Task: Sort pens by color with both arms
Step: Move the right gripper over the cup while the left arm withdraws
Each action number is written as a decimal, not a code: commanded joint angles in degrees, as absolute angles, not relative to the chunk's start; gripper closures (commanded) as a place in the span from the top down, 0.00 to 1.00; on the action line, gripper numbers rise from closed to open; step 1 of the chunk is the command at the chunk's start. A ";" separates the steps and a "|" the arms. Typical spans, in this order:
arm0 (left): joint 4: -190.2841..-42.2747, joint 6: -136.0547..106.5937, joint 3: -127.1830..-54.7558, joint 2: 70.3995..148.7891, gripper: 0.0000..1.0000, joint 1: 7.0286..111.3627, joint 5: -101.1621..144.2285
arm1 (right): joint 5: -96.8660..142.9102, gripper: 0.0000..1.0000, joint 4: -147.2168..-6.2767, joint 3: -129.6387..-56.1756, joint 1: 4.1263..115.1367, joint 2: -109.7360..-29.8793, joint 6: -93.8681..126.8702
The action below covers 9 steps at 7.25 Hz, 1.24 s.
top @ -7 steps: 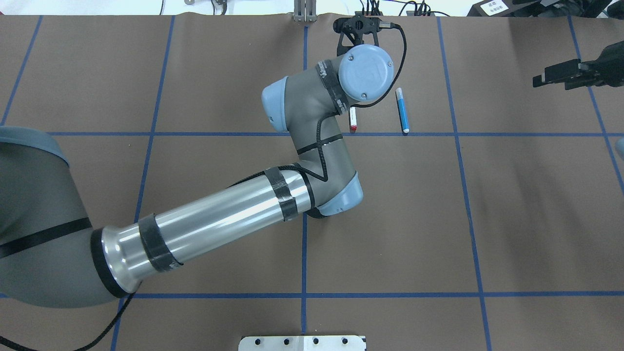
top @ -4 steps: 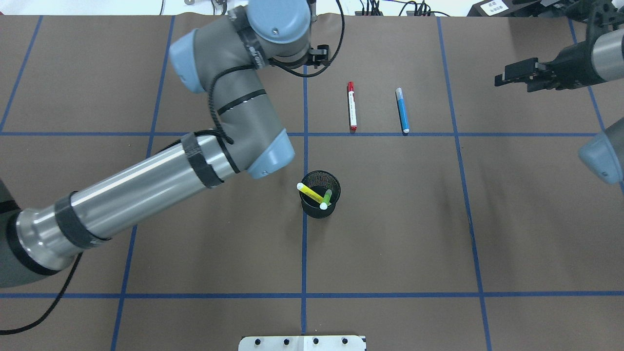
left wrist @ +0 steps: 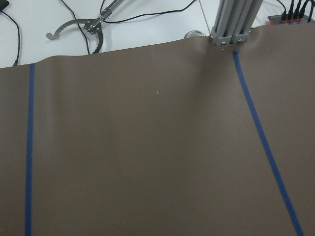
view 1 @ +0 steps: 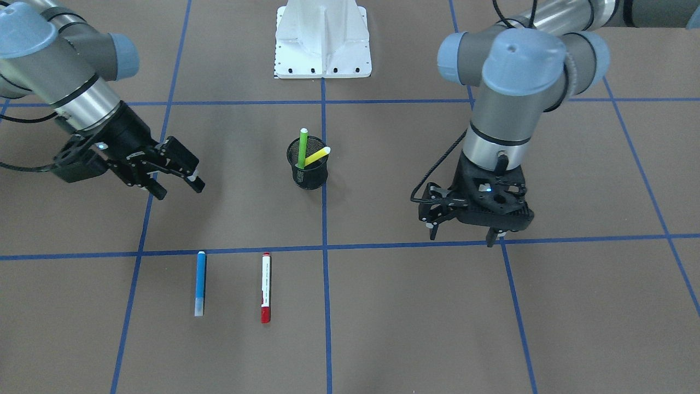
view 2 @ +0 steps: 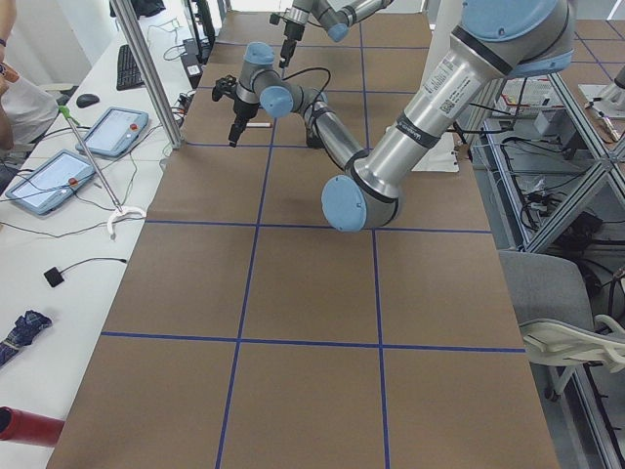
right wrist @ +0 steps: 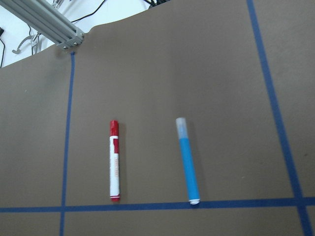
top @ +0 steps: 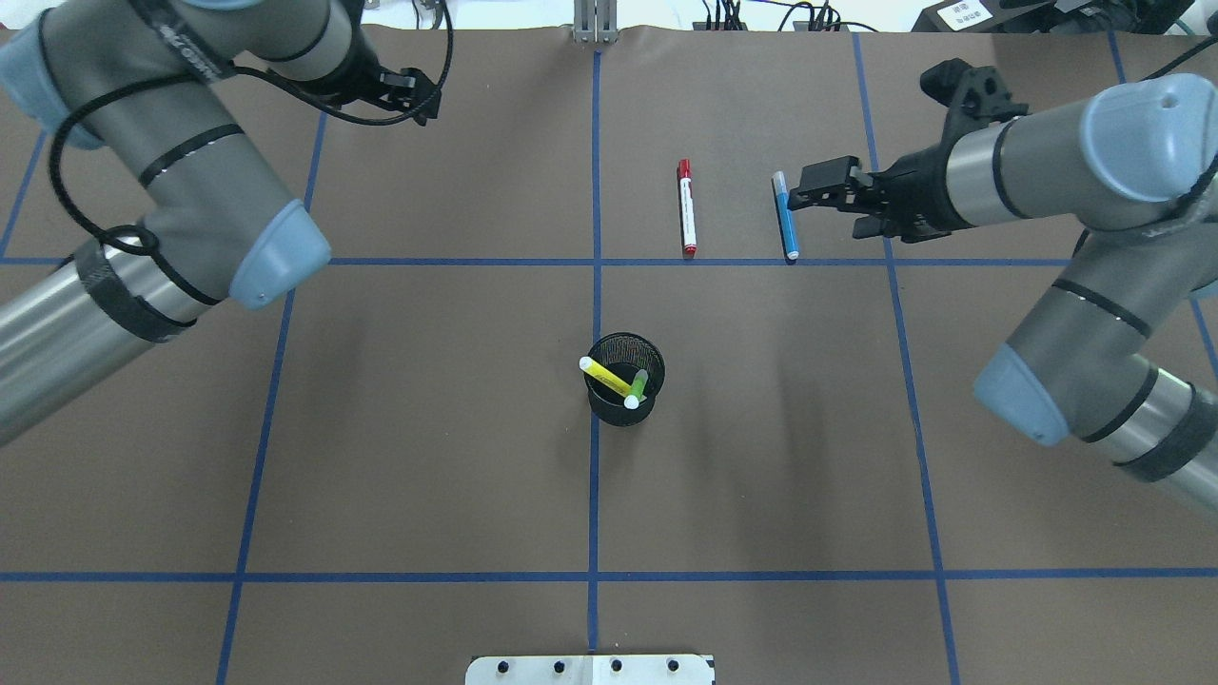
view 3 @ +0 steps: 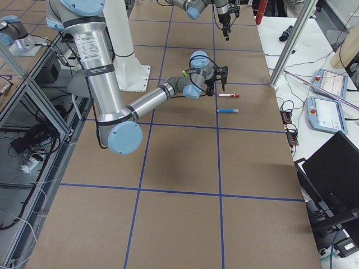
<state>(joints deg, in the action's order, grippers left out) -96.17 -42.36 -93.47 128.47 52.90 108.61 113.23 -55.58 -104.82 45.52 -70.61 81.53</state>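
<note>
Right tool [view 1: 182,190]: jaws spread wide, nothing between them, tilted and raised above the brown counter [view 1: 437,328]. Below and a little ahead of its fingertips, the blue pen [view 1: 200,283], flat on the counter. Beside that, on the side further from this tool, the white-barrelled pen with red ends [view 1: 266,287], parallel to the blue one and not touching it. Left tool [view 1: 462,235]: pointing down at a tilt, jaws likewise wide and empty, well apart from every pen. Between the two tools, a black mesh cup [view 1: 309,172], upright, holding the light green pen [view 1: 302,146] and the yellow pen [view 1: 317,156], both leaning on its rim, white tips uppermost. From the right wrist camera, both flat pens in plain sight; from the left wrist camera, counter and blue tape lines [left wrist: 266,147].
</note>
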 commanded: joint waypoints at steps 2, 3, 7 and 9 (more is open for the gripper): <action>-96.24 -29.40 -95.98 118.94 0.99 63.33 119.75 | 91.73 0.99 -83.60 -112.85 24.58 -59.01 84.90; -96.41 -25.44 -96.06 116.22 0.99 67.46 124.84 | 82.88 0.99 -89.24 -112.42 18.08 -55.76 84.90; -96.33 -22.41 -96.68 113.91 0.98 71.02 128.76 | 77.26 0.95 -97.01 -111.53 14.24 -54.41 75.73; -96.33 -23.11 -97.03 113.91 0.99 70.93 128.50 | 76.47 0.90 -97.65 -109.96 14.33 -53.18 70.60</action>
<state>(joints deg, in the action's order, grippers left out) -96.32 -22.81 -96.80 113.94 70.93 128.62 77.05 -97.09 -111.07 14.33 -54.06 73.99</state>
